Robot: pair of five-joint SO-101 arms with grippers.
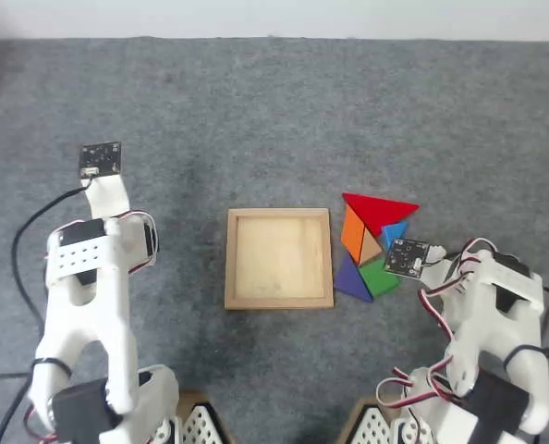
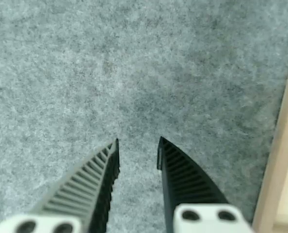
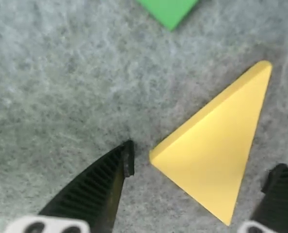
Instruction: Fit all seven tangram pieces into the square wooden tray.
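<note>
Grey felt covers the worktop (image 1: 256, 111), where a square wooden tray (image 1: 230, 259) sits near the middle between two white arms. Every tangram piece on show lies outside the tray, gathered in a tight cluster just beside its right edge. A red triangle (image 1: 378, 209) lies at the far end, an orange piece (image 1: 352, 231) near the tray, and a blue piece (image 1: 396, 231) touches the red one. A small tan piece (image 1: 371, 250) sits in the middle, with a green piece (image 1: 379, 275) and a purple piece (image 1: 351, 278) at the near end. The right arm (image 1: 487, 314) stands at the near right corner, its wrist above the cluster's near right side. Its wrist camera shows the right claw (image 3: 204, 158) wide open and low over the felt, straddling a yellow triangle (image 3: 216, 150) that lies flat. One fingertip (image 3: 127, 155) sits just beside a corner of the triangle without clearly touching it, and the other stands off the opposite side. A corner of the green piece (image 3: 168, 9) lies a little beyond. The left arm (image 1: 90, 277) stands well apart on the other side of the tray, over the felt. The left claw (image 2: 138, 143) is open too, its jaws parted a little with only felt between them, and the tray's pale wooden rim (image 2: 280, 160) shows off to one side.
</note>
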